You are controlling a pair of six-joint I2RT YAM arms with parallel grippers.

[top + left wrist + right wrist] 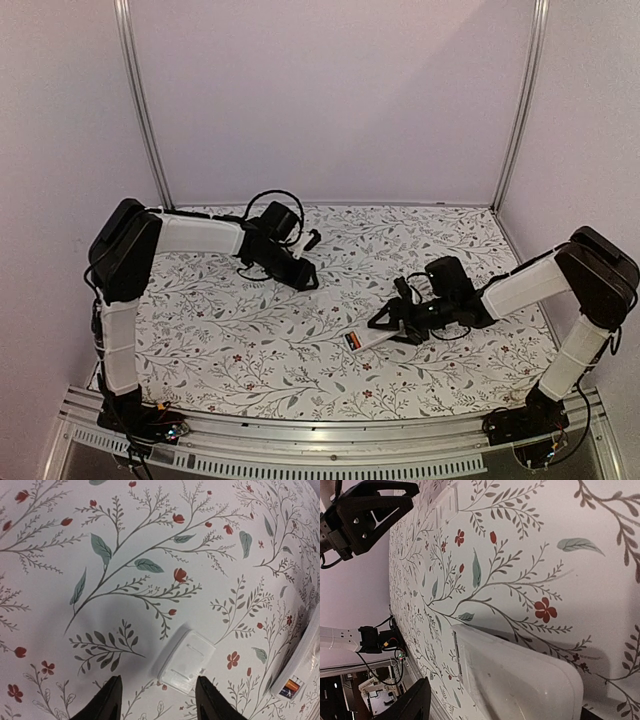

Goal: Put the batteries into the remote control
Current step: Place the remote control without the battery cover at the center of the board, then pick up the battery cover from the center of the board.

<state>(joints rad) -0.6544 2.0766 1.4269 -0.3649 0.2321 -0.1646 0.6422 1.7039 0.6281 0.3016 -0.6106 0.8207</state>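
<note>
The remote control lies white back up on the flowered table, right of centre. An orange battery shows in its open end. My right gripper is open, its fingers either side of the remote's other end, with a gap showing at the one visible finger. My left gripper hangs open over the cloth at the back centre. A small white battery cover lies flat just beyond its fingertips. The remote and orange battery sit at that view's right edge.
A short dark oblong piece at the back of the left gripper is its other finger. Metal posts stand at the back corners. An aluminium rail runs along the near edge.
</note>
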